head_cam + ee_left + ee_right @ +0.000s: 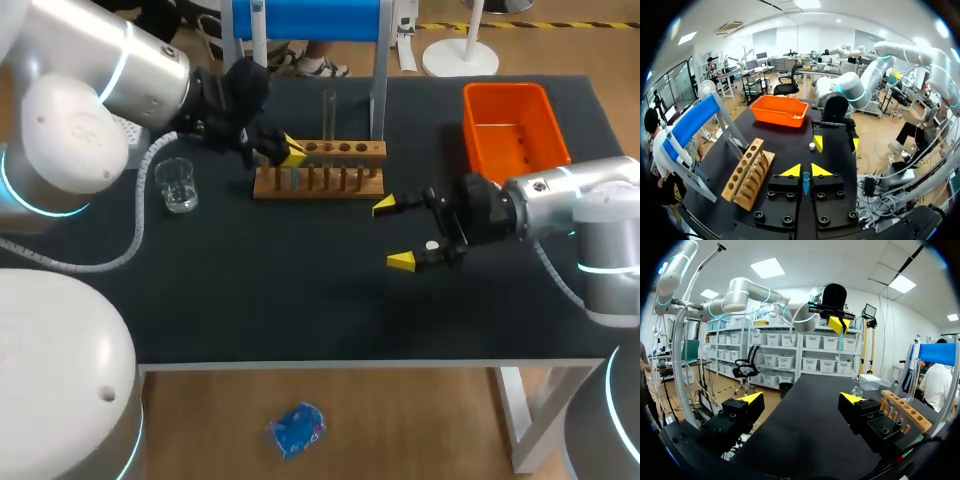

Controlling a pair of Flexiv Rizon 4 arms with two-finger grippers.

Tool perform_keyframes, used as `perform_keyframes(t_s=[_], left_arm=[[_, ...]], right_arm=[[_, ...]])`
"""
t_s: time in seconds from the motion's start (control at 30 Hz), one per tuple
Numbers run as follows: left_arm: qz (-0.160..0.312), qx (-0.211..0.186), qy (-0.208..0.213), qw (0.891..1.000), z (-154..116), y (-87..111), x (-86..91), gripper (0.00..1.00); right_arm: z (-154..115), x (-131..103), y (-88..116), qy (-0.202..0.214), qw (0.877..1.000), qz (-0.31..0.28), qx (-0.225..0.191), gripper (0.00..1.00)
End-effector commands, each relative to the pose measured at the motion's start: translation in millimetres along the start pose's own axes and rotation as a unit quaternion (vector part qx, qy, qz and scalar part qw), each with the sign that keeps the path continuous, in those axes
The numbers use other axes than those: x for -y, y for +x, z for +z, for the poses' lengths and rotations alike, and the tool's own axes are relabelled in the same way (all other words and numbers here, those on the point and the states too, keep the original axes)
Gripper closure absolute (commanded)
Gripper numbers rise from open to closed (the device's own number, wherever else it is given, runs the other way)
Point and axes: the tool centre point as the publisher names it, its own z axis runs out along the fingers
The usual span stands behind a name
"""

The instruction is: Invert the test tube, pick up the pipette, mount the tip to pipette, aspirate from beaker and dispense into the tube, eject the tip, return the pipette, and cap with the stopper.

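Observation:
A clear test tube (pixel 329 112) stands upright in the wooden rack (pixel 318 170) at the back middle of the table. My left gripper (pixel 290 150) hangs over the rack's left end, shut on a thin blue piece (pixel 805 182) that looks like a pipette tip; it hangs down from the fingers (pixel 840 347). The glass beaker (pixel 178 185) stands left of the rack. My right gripper (pixel 393 233) is open in front of the rack's right end, with nothing between its fingers. A small white stopper-like piece (pixel 432 245) shows right by its nearer finger.
An orange bin (pixel 512 125) stands at the back right. Behind the rack rises a blue stand (pixel 305 18) on white posts. The dark table top (pixel 300 300) in front of both grippers is bare.

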Motion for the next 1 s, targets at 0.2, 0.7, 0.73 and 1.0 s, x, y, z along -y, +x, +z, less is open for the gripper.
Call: perform_keyframes(t_s=[0.2, 0.7, 0.73, 1.0], left_arm=[[-0.002, -0.024, 0.029, 0.999, 30.0, 18.9, 0.5, 1.00], [0.023, -0.090, 0.031, 0.995, 65.6, 46.7, 18.3, 1.00], [0.023, -0.093, 0.031, 0.995, 67.7, 48.1, 18.5, 1.00], [0.023, -0.103, 0.034, 0.994, 79.8, 56.1, 18.0, 1.00]], right_arm=[[-0.2, -0.5, 0.8, 0.001, 1.000, 0.000, 0.001, 0.00], [-0.2, -0.5, 0.8, 0.001, 1.000, 0.000, 0.001, 0.00], [-0.2, -0.5, 0.8, 0.001, 1.000, 0.000, 0.001, 0.00], [-0.2, -0.5, 0.8, 0.001, 1.000, 0.000, 0.001, 0.00]])
